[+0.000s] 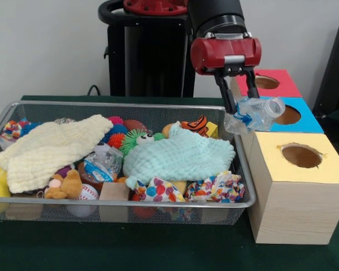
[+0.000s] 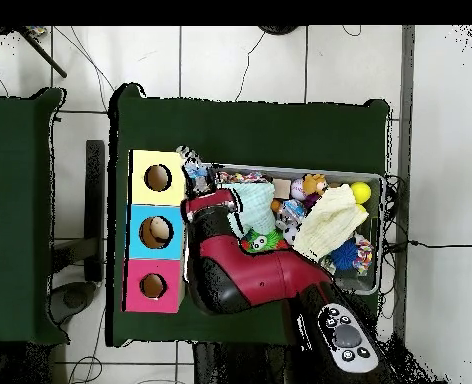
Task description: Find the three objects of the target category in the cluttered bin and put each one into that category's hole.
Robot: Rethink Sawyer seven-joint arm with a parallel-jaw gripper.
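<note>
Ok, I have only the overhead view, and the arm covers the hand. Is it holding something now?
Observer: Yes. In the front view the hand is shut on a crumpled clear plastic bottle.
Operator: Is the bottle lifted out of the bin?
Observer: Yes. It hangs higher than the rim of the bin, at the end beside the yellow box.
Operator: And what lies in the bin where the arm blocks my view?
Observer: A mint cloth, spread over other toys. A green spiky toy with eyes peeks out at its edge.
</note>
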